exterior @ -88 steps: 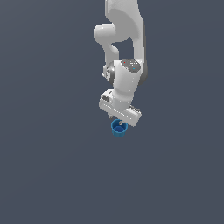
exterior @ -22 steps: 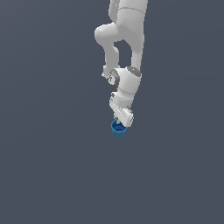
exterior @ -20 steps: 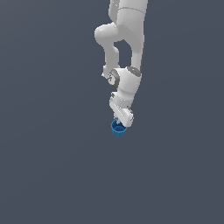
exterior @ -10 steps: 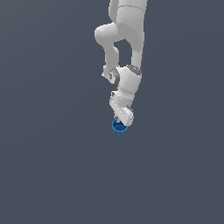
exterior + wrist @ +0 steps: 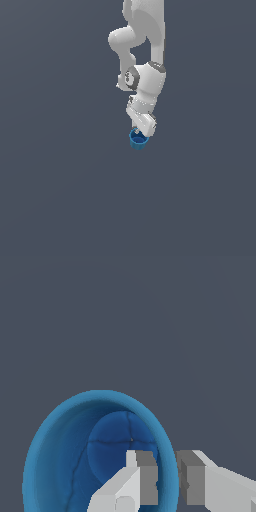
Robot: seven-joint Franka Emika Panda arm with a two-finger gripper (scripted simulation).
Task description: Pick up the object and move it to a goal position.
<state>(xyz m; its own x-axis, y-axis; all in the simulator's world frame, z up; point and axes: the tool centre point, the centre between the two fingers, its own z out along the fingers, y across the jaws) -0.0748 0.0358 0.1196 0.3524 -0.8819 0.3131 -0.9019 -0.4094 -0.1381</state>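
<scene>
The object, a small blue cup (image 5: pixel 138 142) with a darker inside, hangs just under the white arm's hand in the middle of the exterior view. My gripper (image 5: pixel 141 132) straddles its rim on the far side, slightly toward the exterior view's left. The wrist view looks down into the cup (image 5: pixel 65 456). One finger (image 5: pixel 145 476) is inside the cup and the other finger (image 5: pixel 192 476) is outside it. The gripper (image 5: pixel 167 462) is shut on the cup's wall. In both views the hand hides part of the cup's rim.
A plain dark grey surface (image 5: pixel 60 200) fills the whole scene around the arm. No other object shows in either view.
Since 4.4 s ago the hand has turned about its axis over the cup. In the last second the cup and gripper have risen slightly together.
</scene>
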